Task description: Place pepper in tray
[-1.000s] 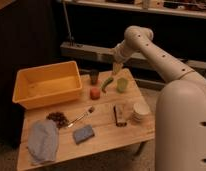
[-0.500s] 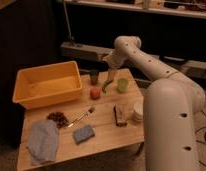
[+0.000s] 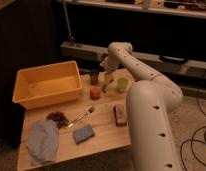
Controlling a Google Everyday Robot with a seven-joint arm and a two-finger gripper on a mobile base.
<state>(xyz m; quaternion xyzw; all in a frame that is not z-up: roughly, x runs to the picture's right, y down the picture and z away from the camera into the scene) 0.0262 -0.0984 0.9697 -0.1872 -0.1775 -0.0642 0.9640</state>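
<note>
Dim shelving is running behind a wooden table [image 3: 103, 142] on which the work is taking place. Compared with a second ago, the gripper is lower, and the arm is now reaching over the back part of the table. The gripper [image 3: 107, 76] is pointing down between a dark cup [image 3: 94, 76] and a pale green cup [image 3: 122, 84], with its jaws spread wide and nothing held. The pepper [image 3: 104, 87] is lying on the table just beneath the gripper, behind a red-orange fruit [image 3: 95, 93]; whether they are touching cannot be told. The yellow tray [image 3: 48, 100] is sitting well apart to the left, without the pepper in it. By this inspector's judgement, the approach is finishing and the grasp is not yet made; lifting and carrying are remaining.
</note>
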